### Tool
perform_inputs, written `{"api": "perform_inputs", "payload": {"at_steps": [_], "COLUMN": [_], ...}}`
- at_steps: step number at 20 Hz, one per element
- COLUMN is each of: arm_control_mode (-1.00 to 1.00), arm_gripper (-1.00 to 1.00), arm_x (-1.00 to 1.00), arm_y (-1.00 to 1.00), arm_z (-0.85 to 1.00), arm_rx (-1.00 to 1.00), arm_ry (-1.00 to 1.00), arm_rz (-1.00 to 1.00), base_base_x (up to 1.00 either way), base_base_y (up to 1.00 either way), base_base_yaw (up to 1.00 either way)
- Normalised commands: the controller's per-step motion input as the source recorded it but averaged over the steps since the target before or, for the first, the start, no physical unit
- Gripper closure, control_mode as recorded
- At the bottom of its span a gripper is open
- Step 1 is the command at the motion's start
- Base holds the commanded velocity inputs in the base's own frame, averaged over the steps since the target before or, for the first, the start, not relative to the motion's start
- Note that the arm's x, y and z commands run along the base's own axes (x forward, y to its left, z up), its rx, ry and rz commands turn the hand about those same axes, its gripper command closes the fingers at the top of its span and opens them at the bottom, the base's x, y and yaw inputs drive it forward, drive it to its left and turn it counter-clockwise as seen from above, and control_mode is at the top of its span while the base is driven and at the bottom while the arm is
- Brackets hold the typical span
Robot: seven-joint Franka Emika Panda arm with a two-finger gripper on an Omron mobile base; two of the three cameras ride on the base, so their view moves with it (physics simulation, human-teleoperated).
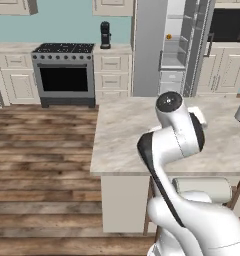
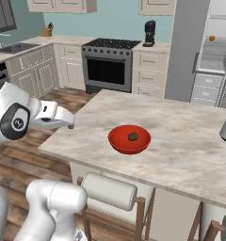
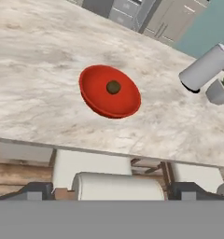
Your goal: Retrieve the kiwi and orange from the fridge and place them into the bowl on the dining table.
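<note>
The red bowl (image 2: 118, 141) rests on the dining table (image 2: 181, 141), near its front edge. The dark kiwi (image 2: 133, 137) lies in the middle of the bowl. In the hand view the bowl (image 3: 93, 95) and the kiwi (image 3: 113, 87) sit ahead of my gripper (image 3: 113, 193), which is open and holds nothing. From the right base view the gripper (image 2: 70, 124) hangs off the table's left corner, well left of the bowl. The fridge (image 1: 149, 50) stands at the back with one door open. The orange (image 1: 168, 36) sits on an upper shelf inside, also seen as a bright dot (image 2: 212, 38).
A paper towel roll (image 3: 205, 67) and a grey plant pot (image 3: 221, 91) stand on the far right of the table. Wooden stools with white cushions (image 2: 109, 190) line the near side under the edge. A stove (image 1: 64, 75) and a coffee maker (image 1: 105, 35) are against the back wall.
</note>
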Motion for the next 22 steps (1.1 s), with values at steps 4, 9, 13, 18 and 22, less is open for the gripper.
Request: {"api": "perform_inputs", "payload": {"at_steps": [4, 9, 13, 18, 22], "arm_control_mode": [-1.0, -1.0, -1.0, -1.0, -1.0], "arm_gripper": [-1.0, -1.0, -1.0, -1.0, -1.0], "arm_x": [-1.0, -0.97, -0.81, -0.3, 0.26], "arm_y": [-0.04, -0.23, -0.21, -0.07, -0.09], "arm_z": [0.31, 0.31, 0.33, 0.13, -0.06], "arm_rx": [0.0, 0.0, 0.03, 0.04, 0.05], "arm_ry": [-0.17, -0.21, -0.1, 0.0, 0.0], "arm_rz": [0.12, 0.06, 0.06, 0.08, 0.1], "base_base_x": [0.0, 0.0, 0.0, 0.0, 0.0], "base_base_y": [0.0, 0.0, 0.0, 0.0, 0.0], "base_base_yaw": [0.0, 0.0, 0.0, 0.0, 0.0]}}
